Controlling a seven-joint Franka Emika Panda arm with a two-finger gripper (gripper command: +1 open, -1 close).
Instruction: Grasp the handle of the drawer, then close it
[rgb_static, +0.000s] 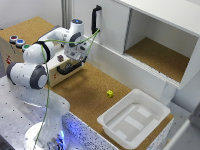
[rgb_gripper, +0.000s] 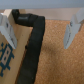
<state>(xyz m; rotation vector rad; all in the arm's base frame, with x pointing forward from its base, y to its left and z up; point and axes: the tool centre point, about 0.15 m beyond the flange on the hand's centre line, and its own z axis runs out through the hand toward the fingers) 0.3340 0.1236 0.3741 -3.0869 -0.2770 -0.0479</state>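
The short black bar handle (rgb_gripper: 31, 47) of the pale tan wooden drawer (rgb_static: 62, 67) is seen between wide-spread jaws, ungripped. Grasping and closing are judged outstanding.

No words, brands or numbers can be read in either view. One mark is a dark blue printed pattern on the pale drawer (rgb_gripper: 6, 50) face in the wrist view, just beside the black handle (rgb_gripper: 34, 42); it is too blurred to make out as letters or a sign.
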